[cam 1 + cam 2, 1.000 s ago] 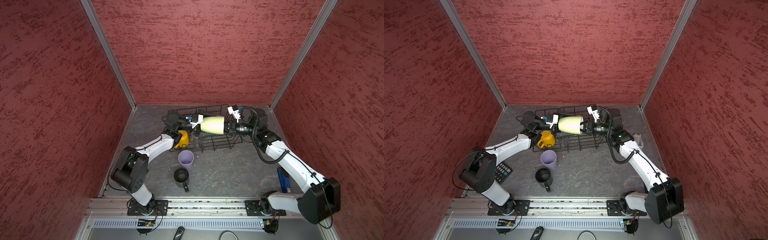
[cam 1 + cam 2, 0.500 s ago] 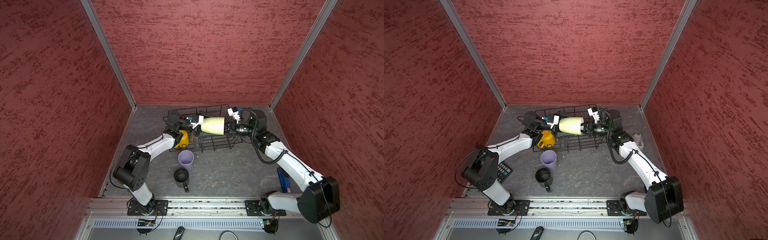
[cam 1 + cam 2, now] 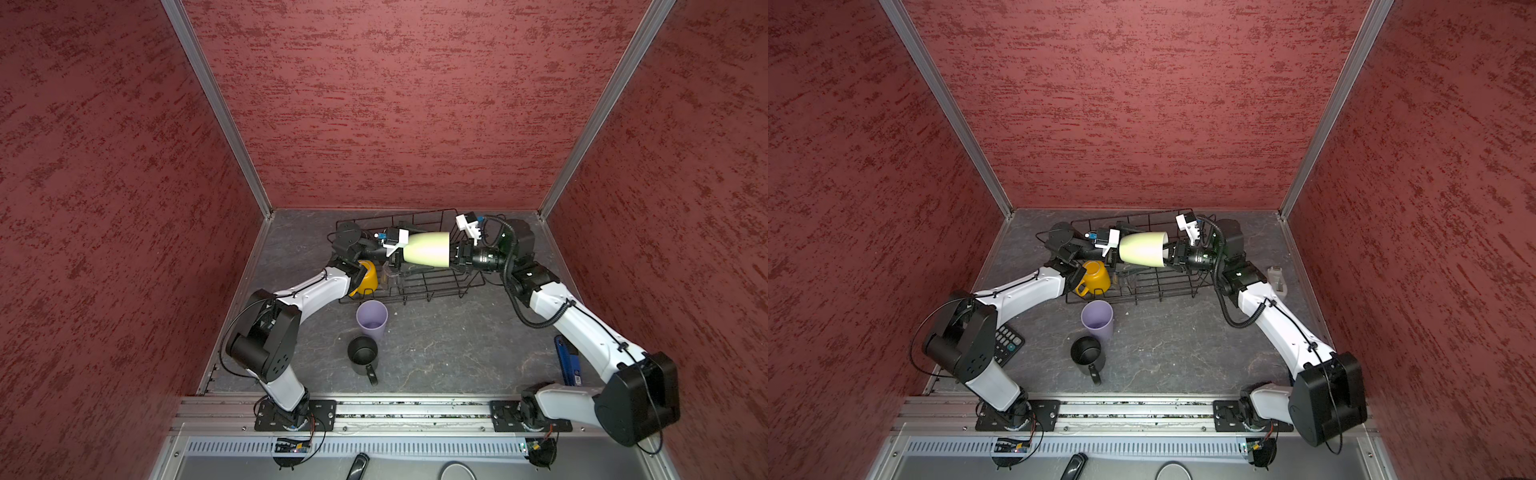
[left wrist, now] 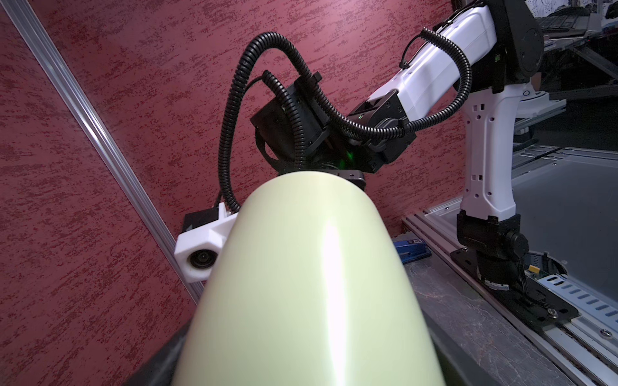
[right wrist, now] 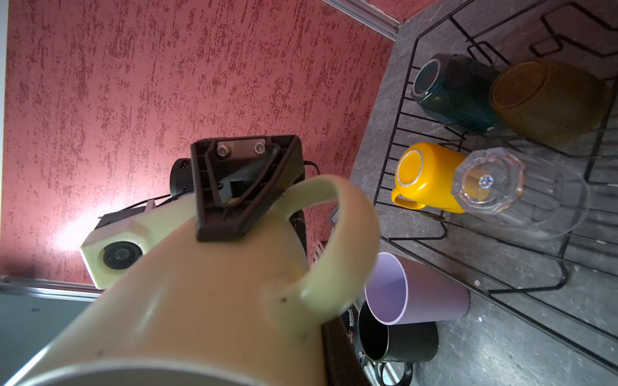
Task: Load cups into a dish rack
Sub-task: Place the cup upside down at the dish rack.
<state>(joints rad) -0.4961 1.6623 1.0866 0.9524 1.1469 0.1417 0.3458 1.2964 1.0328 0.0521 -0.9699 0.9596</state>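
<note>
The cream mug (image 3: 428, 248) (image 3: 1142, 248) hangs on its side above the black wire dish rack (image 3: 440, 286) (image 5: 397, 113), between both grippers. My left gripper (image 3: 406, 250) is shut on its narrow base end; one dark finger (image 5: 234, 194) presses on the mug's wall beside the handle. My right gripper (image 3: 1169, 253) is at the mug's rim, its jaws hidden by the mug (image 5: 200, 300). Inside the rack lie a yellow mug (image 5: 424, 177), a teal mug (image 5: 451, 87), a brown glass (image 5: 548, 100) and a clear ribbed glass (image 5: 521, 190). A lilac tumbler (image 3: 372, 318) and black mug (image 3: 363, 353) stand on the table.
A calculator (image 3: 1007, 343) lies by the left arm's base and a blue stapler (image 3: 567, 361) by the right arm. A small grey holder (image 3: 1277, 278) sits near the right wall. Red walls close in on three sides.
My left gripper has closed in on the cream mug's base end. The mug has stayed almost in place over the rack, with the right gripper still at its rim.
</note>
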